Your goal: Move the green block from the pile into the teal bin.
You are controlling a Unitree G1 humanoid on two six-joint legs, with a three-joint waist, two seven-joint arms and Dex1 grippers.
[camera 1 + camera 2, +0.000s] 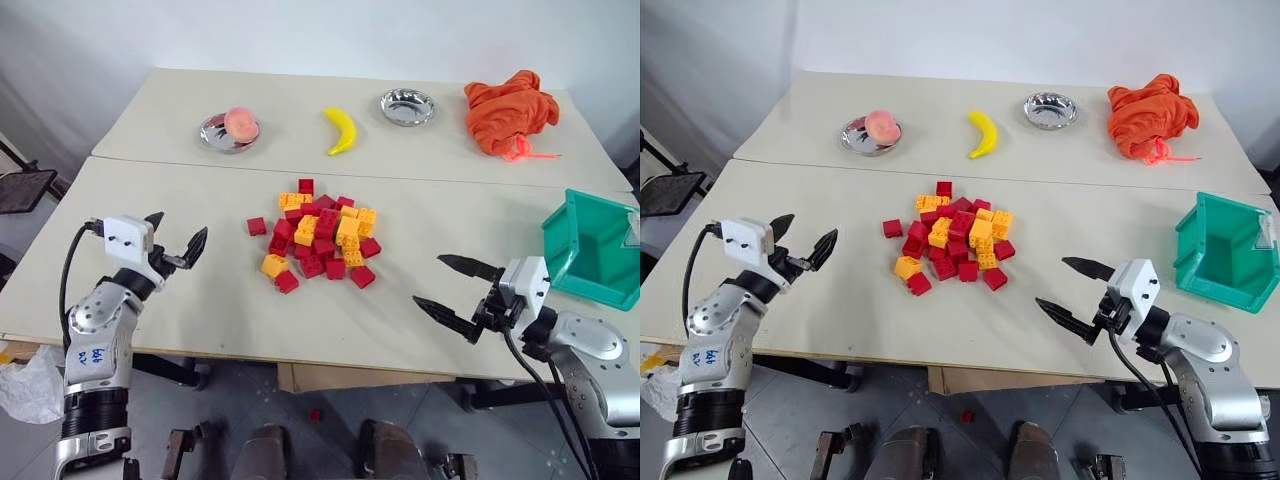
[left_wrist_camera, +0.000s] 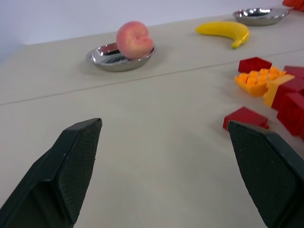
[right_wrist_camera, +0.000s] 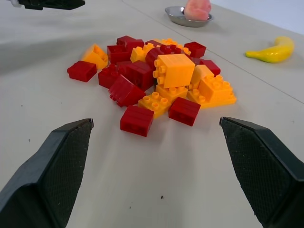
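Observation:
The pile of red, yellow and orange studded bricks lies mid-table, also close ahead in the right wrist view. No green block shows among the visible bricks; it is hidden or out of view. The teal bin stands at the table's right edge, open top tilted toward the pile. My left gripper hovers open left of the pile, nothing between its fingers. My right gripper hangs open near the front edge, between pile and bin, pointing at the pile, with empty fingers.
On the far table stand a steel bowl holding a peach, a banana, an empty steel bowl and a crumpled orange cloth. A seam divides the two tables. One red brick lies on the floor.

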